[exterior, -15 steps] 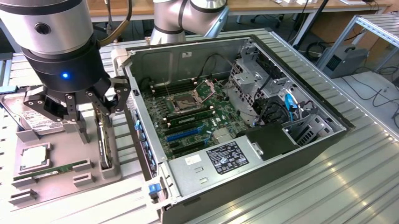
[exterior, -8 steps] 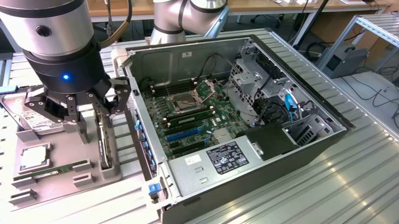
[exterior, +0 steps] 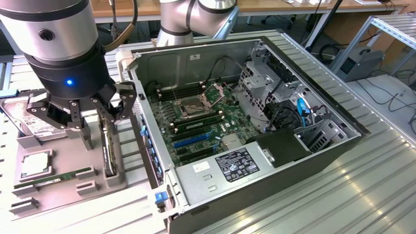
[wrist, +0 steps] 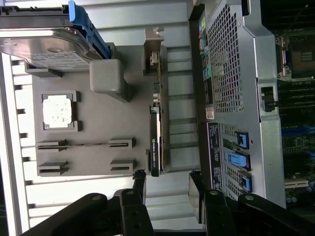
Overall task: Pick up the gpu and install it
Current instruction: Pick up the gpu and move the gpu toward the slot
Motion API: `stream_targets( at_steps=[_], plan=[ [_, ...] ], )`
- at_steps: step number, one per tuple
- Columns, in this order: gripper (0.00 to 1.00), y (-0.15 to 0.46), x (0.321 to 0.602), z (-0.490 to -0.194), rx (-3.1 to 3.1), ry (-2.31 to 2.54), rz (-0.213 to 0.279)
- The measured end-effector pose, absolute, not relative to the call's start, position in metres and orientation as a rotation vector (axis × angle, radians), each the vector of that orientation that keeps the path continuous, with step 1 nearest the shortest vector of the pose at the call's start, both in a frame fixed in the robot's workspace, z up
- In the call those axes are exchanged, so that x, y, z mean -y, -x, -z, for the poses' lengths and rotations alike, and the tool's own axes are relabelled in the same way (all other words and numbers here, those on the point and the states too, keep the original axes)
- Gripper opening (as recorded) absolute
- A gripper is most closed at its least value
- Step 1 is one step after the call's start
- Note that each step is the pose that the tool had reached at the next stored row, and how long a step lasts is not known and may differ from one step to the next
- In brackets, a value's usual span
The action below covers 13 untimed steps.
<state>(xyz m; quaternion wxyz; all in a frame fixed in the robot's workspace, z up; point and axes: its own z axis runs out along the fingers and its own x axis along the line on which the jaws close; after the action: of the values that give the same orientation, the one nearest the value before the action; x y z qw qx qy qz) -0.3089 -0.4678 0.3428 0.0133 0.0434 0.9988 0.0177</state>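
Above the grey moulded holder (exterior: pixel 65 153) (wrist: pixel 86 155), beside the open computer case (exterior: pixel 188 58) (wrist: pixel 236 73), your gripper (exterior: pixel 96 117) (wrist: pixel 167 189) hangs with its black fingers (wrist: pixel 139 189) spread wide, holding nothing. The gpu (exterior: pixel 110 151) (wrist: pixel 155 132) stands on its long edge in a slot of this holder, on the side nearest the case, just below the fingers. You see it edge-on (a thin green board with a dark block), so its flat face is hidden. In the exterior view the arm covers part of the holder.

Black-and-green gpu (wrist: pixel 154 147), grey tray (wrist: pixel 93 130)
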Motion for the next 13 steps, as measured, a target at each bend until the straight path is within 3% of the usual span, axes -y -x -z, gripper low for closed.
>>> stream_targets(
  at_steps=[13],
  plan=[
    [0.48, 0.309, 0.468, -0.328, -3.111, -0.141, -0.055]
  ],
)
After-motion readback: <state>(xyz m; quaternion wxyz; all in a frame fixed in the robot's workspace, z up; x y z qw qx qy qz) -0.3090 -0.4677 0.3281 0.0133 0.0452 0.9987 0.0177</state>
